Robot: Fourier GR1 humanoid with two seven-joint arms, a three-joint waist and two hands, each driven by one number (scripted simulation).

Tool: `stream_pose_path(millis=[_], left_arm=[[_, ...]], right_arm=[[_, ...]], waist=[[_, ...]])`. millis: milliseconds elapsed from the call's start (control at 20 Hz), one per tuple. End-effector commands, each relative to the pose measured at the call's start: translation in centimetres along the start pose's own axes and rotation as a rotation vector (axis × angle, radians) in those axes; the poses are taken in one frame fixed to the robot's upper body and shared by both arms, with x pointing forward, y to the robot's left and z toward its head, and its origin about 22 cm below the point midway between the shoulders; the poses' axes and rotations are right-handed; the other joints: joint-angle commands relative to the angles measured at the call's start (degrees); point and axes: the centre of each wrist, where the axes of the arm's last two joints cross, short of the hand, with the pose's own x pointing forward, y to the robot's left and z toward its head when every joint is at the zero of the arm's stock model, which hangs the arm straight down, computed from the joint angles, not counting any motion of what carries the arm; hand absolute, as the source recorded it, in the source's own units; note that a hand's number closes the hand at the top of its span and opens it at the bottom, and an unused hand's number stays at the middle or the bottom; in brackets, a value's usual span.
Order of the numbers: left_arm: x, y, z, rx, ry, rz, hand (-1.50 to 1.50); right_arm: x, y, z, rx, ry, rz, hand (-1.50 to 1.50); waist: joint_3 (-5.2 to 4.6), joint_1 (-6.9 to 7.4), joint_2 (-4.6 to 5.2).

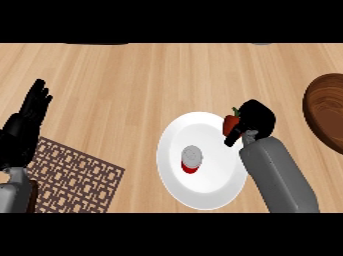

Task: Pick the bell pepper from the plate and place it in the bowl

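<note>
Gripping the bell pepper (232, 121), the right hand (255, 120) curls its fingers round it; left hand (22, 127) released.

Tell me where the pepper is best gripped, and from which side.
Around its red body, from the right. The pepper sits at the right rim of the plate, stem up, so its sides are free there. The right hand already curls round it from that side; the small can stands mid-plate, apart.
</note>
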Motion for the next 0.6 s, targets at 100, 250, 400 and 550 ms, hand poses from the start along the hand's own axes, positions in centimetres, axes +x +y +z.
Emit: stream_pose_path(millis=[100,250,400,550], left_arm=[[1.5,-0.4,-0.8,-0.025,-0.019,-0.011,0.00],[1.3,-0.9,-1.1,-0.022,-0.006,0.002,0.00],[-0.1,-0.6,-1.0,-0.005,0.016,-0.016,0.00],[-0.3,-0.7,-0.4,-0.009,0.017,0.005,0.00]], right_arm=[[1.8,-8.0,-5.1,-0.160,0.185,-0.099,1.50],[3.5,-11.0,-5.1,-0.322,0.210,-0.083,1.50],[5.9,-12.3,-2.9,-0.520,0.233,-0.070,1.50],[6.0,-16.7,-2.2,-0.680,0.232,-0.143,1.50]], waist=[[0.12,1.45,0.52],[0.07,1.50,0.52],[-0.07,0.24,-0.07],[-0.06,-0.44,-0.48]])
